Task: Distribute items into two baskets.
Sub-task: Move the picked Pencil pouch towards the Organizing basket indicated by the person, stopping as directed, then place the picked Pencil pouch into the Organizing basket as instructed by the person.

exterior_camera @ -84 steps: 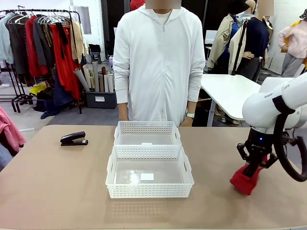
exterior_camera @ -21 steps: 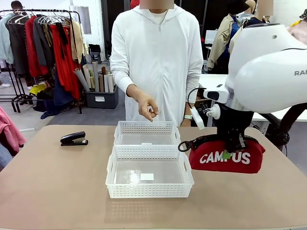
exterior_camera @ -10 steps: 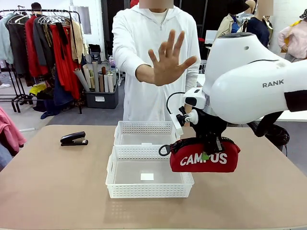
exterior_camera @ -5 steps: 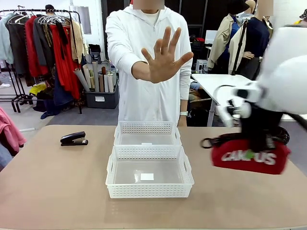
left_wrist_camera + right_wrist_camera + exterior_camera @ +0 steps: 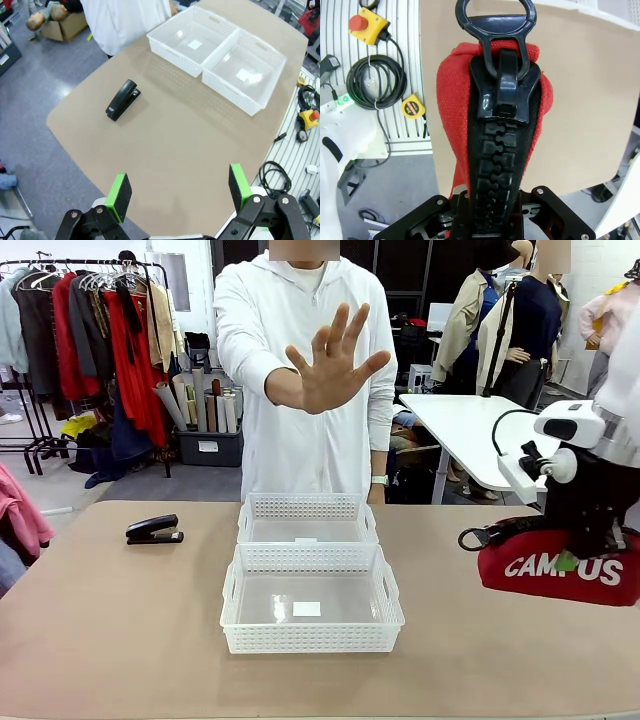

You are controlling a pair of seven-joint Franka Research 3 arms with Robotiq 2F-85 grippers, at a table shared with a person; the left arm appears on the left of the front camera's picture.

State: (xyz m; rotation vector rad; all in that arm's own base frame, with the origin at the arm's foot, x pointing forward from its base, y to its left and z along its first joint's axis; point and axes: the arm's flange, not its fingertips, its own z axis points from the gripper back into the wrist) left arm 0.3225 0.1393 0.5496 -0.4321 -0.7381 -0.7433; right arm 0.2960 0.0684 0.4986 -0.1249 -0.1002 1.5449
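My right gripper (image 5: 583,540) is shut on the red CAMPUS pouch (image 5: 560,568), which hangs above the table's right side, away from the baskets. Close up, the pouch (image 5: 490,145) shows its black zip and ring pull, clamped at the bottom by the gripper (image 5: 487,215). Two white lattice baskets sit mid-table, the near basket (image 5: 312,638) and the far basket (image 5: 307,507), both with nothing inside. The black stapler (image 5: 153,530) lies at the left. From high above, my open left gripper (image 5: 180,192) looks down on the stapler (image 5: 122,99) and baskets (image 5: 218,52).
A person in white stands behind the far basket with a raised open hand (image 5: 335,360), palm toward me. A white table (image 5: 470,435) stands at the back right and a clothes rack (image 5: 90,340) at the back left. Cables and a yellow box (image 5: 306,117) lie beside the table.
My right arm has carried the pouch from beside the near basket to the table's right side. The person's open palm has stayed raised. The left gripper stays open.
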